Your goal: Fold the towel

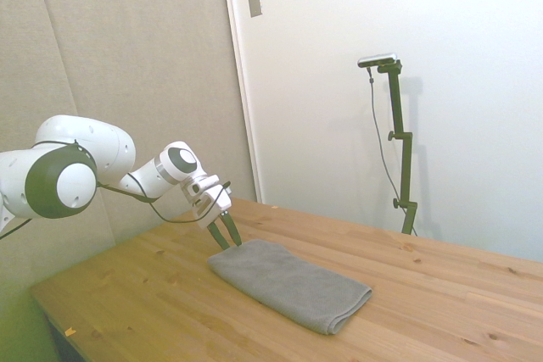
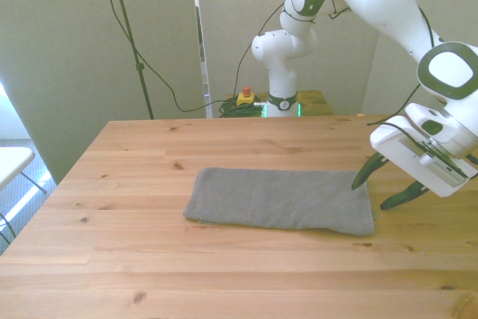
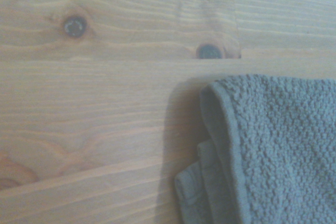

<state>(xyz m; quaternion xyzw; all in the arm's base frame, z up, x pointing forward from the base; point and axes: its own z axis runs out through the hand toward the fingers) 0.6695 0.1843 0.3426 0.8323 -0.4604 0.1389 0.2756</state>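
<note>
While my arm [image 2: 388,5] reaches low over the desk [image 1: 441,311], my fingers [image 2: 386,186] hang just above the wood and are spread wide with nothing between them. They are dark green and point down at a slant. One finger tip is right at the short end of the towel [image 2: 280,199], the end on the front view's right. The other finger tip is off the towel, over bare wood beside it. I cannot tell if the near tip touches the cloth or only hangs just above it.

The towel is grey and soft, with little bumps all over it. It lies flat near the middle of the desk as a long strip, already folded into layers. In the side view the towel [image 1: 290,283] looks thick, and its far end has a round, puffy edge. My fingers [image 1: 226,231] stand at its other end in that view, the end closer to my arm.

From my wrist I see one corner of the towel [image 3: 273,150] close up. The top layer curls over at the corner, and more layers peek out from under it. Next to that corner is bare wood with two dark knots [image 3: 75,25] in it.

Behind the desk is a pale wall [image 1: 382,23] with a small grey plate [image 1: 254,1] on it.
</note>
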